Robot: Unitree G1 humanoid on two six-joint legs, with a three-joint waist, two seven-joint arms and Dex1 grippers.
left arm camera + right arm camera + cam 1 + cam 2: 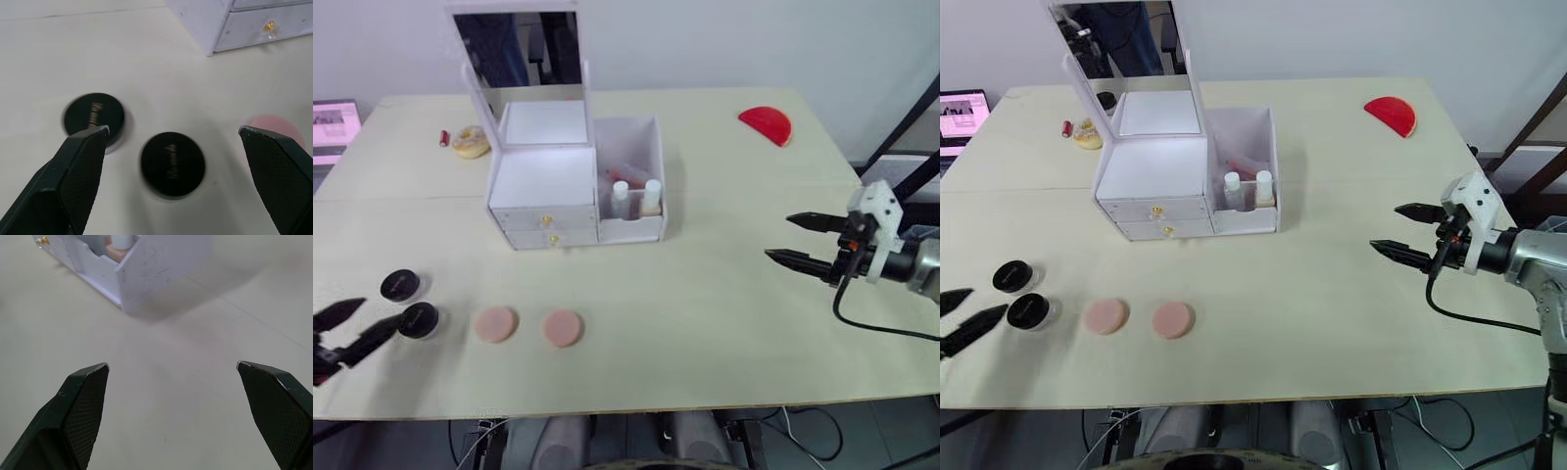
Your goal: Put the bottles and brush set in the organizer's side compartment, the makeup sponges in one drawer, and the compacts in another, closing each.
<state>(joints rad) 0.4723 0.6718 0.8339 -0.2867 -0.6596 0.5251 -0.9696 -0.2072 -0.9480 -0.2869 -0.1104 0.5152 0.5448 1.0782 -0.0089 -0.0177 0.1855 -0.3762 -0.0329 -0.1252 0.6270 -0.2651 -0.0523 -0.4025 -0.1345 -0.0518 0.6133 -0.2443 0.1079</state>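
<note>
In the organizer's side compartment (641,147), two bottles (635,197), drawers (549,229) closed, both hands spread.

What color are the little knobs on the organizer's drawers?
Gold. The drawer knobs show best in the left wrist view, against the white organizer.

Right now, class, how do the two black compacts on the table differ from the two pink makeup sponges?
The compacts are black with clear rims; the sponges are plain pink pads. The compacts lie by the open left tool; the sponges lie farther right, in front of the organizer. All four are round and flat on the table.
</note>
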